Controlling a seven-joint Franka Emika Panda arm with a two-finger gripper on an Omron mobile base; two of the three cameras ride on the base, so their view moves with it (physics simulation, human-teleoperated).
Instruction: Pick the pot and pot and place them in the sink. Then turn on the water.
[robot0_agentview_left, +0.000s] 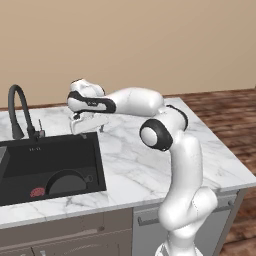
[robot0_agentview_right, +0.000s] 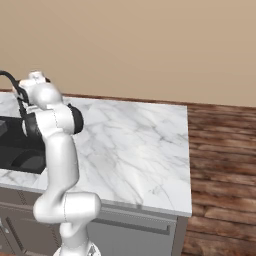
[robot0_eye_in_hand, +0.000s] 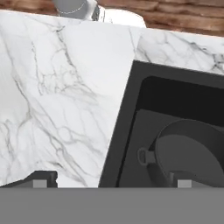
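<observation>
A dark round pot (robot0_agentview_left: 66, 183) with a small loop side handle lies in the black sink (robot0_agentview_left: 50, 155), near its front right corner. In the hand view the pot (robot0_eye_in_hand: 192, 153) sits low on the right, inside the sink (robot0_eye_in_hand: 117, 144). My gripper (robot0_agentview_left: 90, 128) hovers above the marble by the sink's back right corner, apart from the pot. It is open (robot0_eye_in_hand: 113, 180), with one fingertip over the counter, the other over the pot, and nothing between them. The black gooseneck faucet (robot0_agentview_left: 19, 107) stands at the back left, and no water runs from its tip.
A small red thing (robot0_agentview_left: 37, 192) lies in the basin left of the pot. White marble counter (robot0_agentview_left: 150, 160) stretches right of the sink to its edge, with wooden floor (robot0_agentview_right: 225, 150) beyond. My arm's elbow (robot0_agentview_left: 157, 134) hangs over the counter's middle.
</observation>
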